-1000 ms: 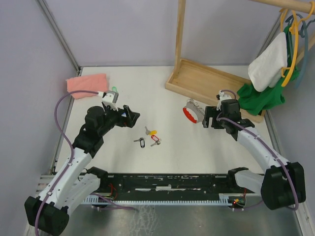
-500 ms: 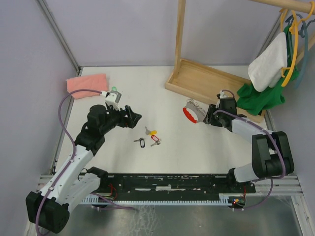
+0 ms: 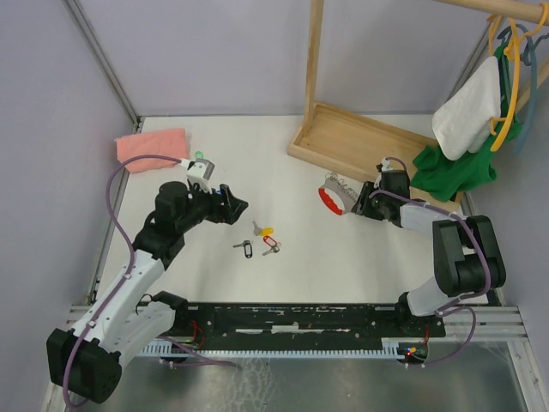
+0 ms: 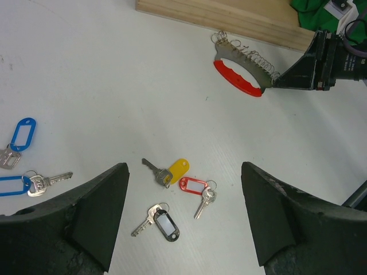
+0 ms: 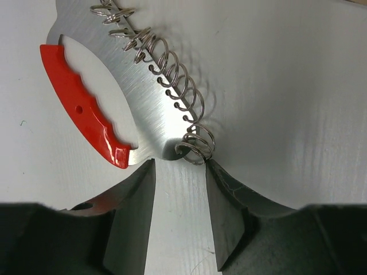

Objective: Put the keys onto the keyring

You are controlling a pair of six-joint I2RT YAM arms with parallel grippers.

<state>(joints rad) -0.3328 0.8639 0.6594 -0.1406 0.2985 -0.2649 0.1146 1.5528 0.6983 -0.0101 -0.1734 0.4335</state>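
Three keys lie mid-table: one with a yellow tag (image 3: 264,230) (image 4: 179,169), one with a red tag (image 3: 271,247) (image 4: 193,185), one with a black tag (image 3: 246,248) (image 4: 166,224). Two blue-tagged keys (image 4: 23,132) lie left of them in the left wrist view. My left gripper (image 3: 233,204) (image 4: 183,166) hovers open above and left of the three keys, holding nothing. The keyring (image 3: 336,196) (image 4: 243,71) (image 5: 86,109), a red crescent with a silver coil, lies flat on the table. My right gripper (image 3: 362,202) (image 5: 179,163) has its jaws half closed, their tips still apart at the coil's near end.
A wooden rack base (image 3: 360,146) stands just behind the keyring. Green cloth (image 3: 455,167) and a white towel (image 3: 467,107) hang at the right. A pink cloth (image 3: 152,146) lies at the back left.
My right gripper has narrowed from wide open, now at the keyring's near end, and its arm has dropped lower. The left gripper has crept slightly right toward the keys.
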